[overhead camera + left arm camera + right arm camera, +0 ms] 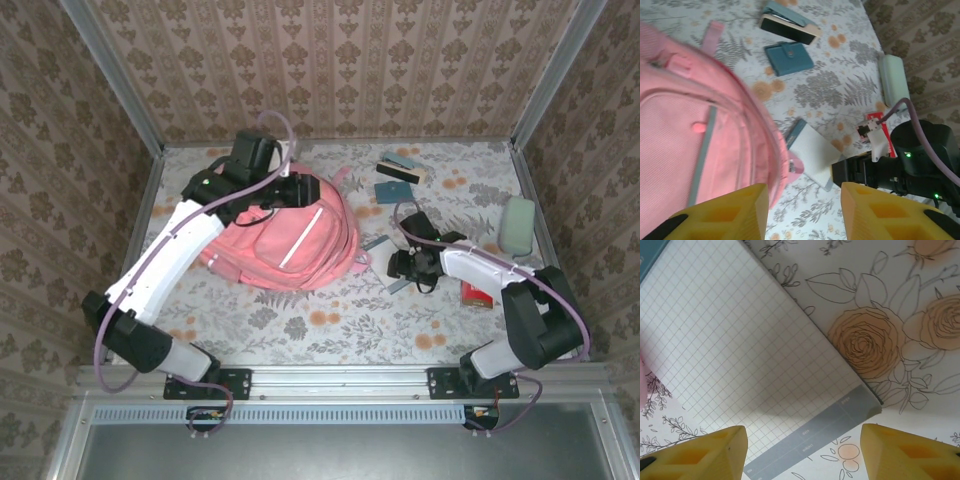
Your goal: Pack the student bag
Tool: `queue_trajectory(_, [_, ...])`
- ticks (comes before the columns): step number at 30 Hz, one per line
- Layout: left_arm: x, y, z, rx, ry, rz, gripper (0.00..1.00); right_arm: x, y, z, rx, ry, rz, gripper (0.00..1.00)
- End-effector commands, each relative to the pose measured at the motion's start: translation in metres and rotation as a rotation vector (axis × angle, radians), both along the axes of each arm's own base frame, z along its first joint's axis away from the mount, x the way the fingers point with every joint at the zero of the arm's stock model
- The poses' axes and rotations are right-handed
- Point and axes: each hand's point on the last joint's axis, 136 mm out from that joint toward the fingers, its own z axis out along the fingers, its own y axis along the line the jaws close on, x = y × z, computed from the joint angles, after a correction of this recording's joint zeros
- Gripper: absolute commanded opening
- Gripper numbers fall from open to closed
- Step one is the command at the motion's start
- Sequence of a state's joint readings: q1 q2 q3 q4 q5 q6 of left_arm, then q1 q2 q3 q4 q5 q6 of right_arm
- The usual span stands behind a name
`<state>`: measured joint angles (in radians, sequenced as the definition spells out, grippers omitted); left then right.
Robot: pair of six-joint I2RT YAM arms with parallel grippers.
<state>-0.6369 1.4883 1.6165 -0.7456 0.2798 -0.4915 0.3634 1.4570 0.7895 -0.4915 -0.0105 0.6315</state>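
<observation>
The student bag [295, 240] is a big pink backpack lying flat at the table's centre-left; it shows blurred on the left of the left wrist view [685, 130]. My left gripper [300, 190] hovers over the bag's far top edge, and its yellow fingers [804, 192] stand open with nothing between them. A white grid notepad [740, 340] with a grey footer strip lies just right of the bag [812, 152]. My right gripper [402, 265] is low over that pad, open [805, 450], one finger on each side of the pad's lower corner, not touching it.
At the back right lie a teal wallet [788, 58] and a teal-and-cream stapler [790, 22]. A pale green case [517, 225] sits by the right wall. A red item [477, 293] lies beside the right arm's forearm.
</observation>
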Motion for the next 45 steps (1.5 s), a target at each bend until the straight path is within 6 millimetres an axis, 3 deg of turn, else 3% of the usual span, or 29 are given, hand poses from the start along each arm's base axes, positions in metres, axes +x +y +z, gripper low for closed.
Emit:
queue_trajectory(1, [0.005, -0.034, -0.027, 0.022, 0.045, -0.078, 0.4, -0.005, -0.012, 0.001, 0.062, -0.007, -0.116, 0.63])
queue_trajectory(7, [0.017, -0.092, -0.091, 0.087, 0.138, -0.173, 0.39, -0.022, -0.01, -0.004, 0.265, -0.014, -0.276, 0.63])
queue_trajectory(13, [0.017, -0.136, -0.152, 0.155, 0.241, -0.284, 0.39, -0.028, -0.006, -0.013, 0.412, -0.047, -0.448, 0.61])
queue_trajectory(17, [0.014, -0.15, -0.188, 0.199, 0.299, -0.32, 0.38, -0.022, -0.01, -0.016, 0.432, -0.082, -0.513, 0.59])
queue_trajectory(25, [0.011, -0.155, -0.244, 0.288, 0.382, -0.321, 0.37, -0.005, 0.008, -0.023, 0.501, -0.044, -0.504, 0.56])
queue_trajectory(36, [0.015, -0.149, -0.275, 0.354, 0.419, -0.277, 0.36, 0.012, 0.029, -0.007, 0.566, -0.06, -0.434, 0.55])
queue_trajectory(39, [0.017, -0.148, -0.268, 0.346, 0.404, -0.272, 0.36, 0.011, 0.028, 0.0, 0.551, -0.07, -0.426, 0.55])
queue_trajectory(45, [0.034, -0.149, -0.226, 0.221, 0.349, -0.215, 0.36, 0.011, 0.022, 0.015, 0.498, -0.091, -0.407, 0.56])
